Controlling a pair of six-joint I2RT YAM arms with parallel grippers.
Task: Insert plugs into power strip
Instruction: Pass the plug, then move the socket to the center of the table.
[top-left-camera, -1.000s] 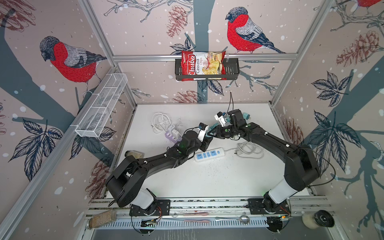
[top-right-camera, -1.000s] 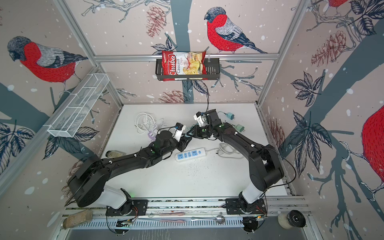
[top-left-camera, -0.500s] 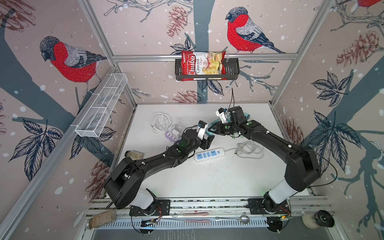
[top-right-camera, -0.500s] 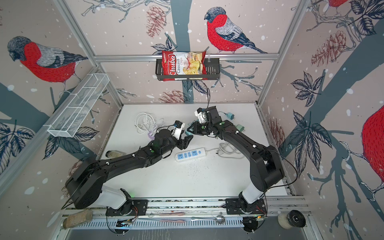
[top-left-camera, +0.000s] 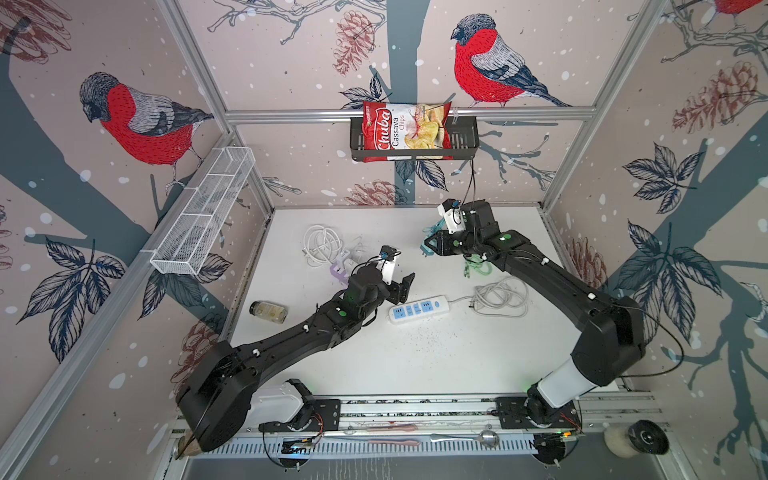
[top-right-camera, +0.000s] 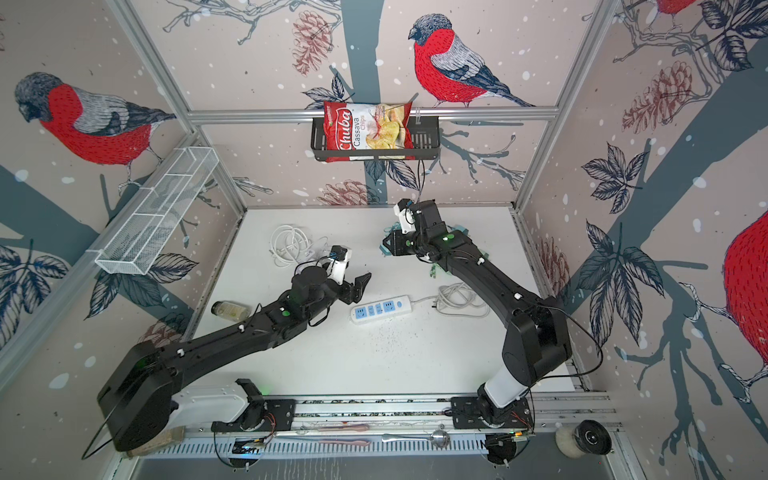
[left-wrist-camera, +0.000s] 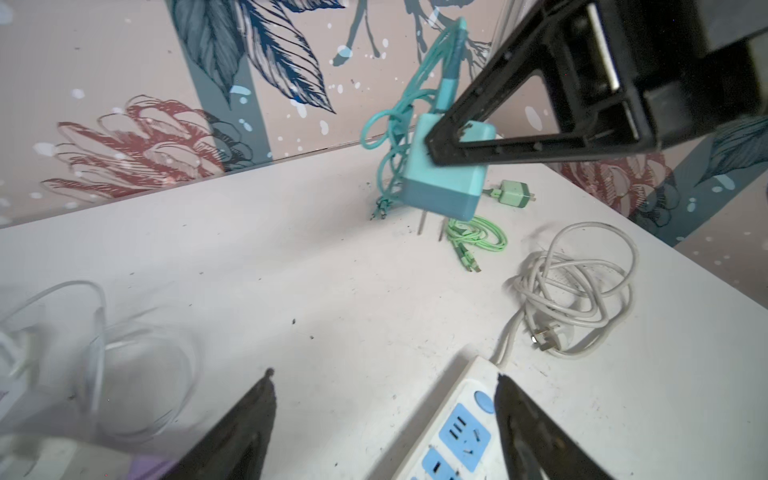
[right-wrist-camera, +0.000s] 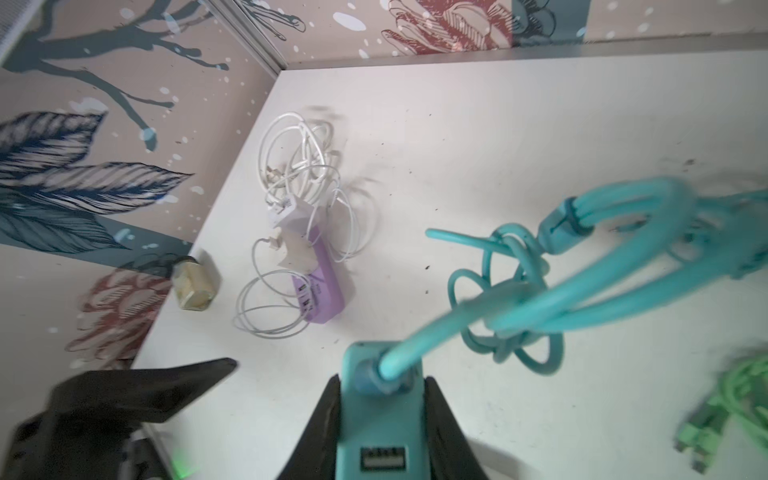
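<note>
At the back of the table (top-left-camera: 415, 365), toward its right side, we log the R gripper (top-left-camera: 432, 245) clamped shut on a teal plug (left-wrist-camera: 446, 183). The plug is held off the surface, tilted, w/ both prongs pointing down at the tabletop. In the R wrist view the plug body sits pinched between the two black fingers (right-wrist-camera: 444, 424). The teal cable (right-wrist-camera: 519, 291) comes out of the end opposite the prongs and hangs in a knotted bundle.

L gripper (left-wrist-camera: 384, 376): jaws spread wide, nothing between them. It hovers well above the table, near the left end of the power strip (top-left-camera: 417, 309).

The power strip lies flat approx. mid-table, blue socket faces up, well apart from the held plug. The grey-white cord (top-left-camera: 500, 297) is coiled just to the strip's right, and the cord's own plug (left-wrist-camera: 542, 337) lies beside the coil.

Other items:
- The mint green plug (left-wrist-camera: 513, 193) is on the table beyond the held plug, w/ the green cable (left-wrist-camera: 478, 239) coiled near it.
- The white plugs (right-wrist-camera: 286, 214) are at back left, tangled w/ white cables (top-left-camera: 320, 243) and resting against a purple block (right-wrist-camera: 320, 286).
- A jar (top-left-camera: 269, 311) lies on its side at the table's left edge.
</note>
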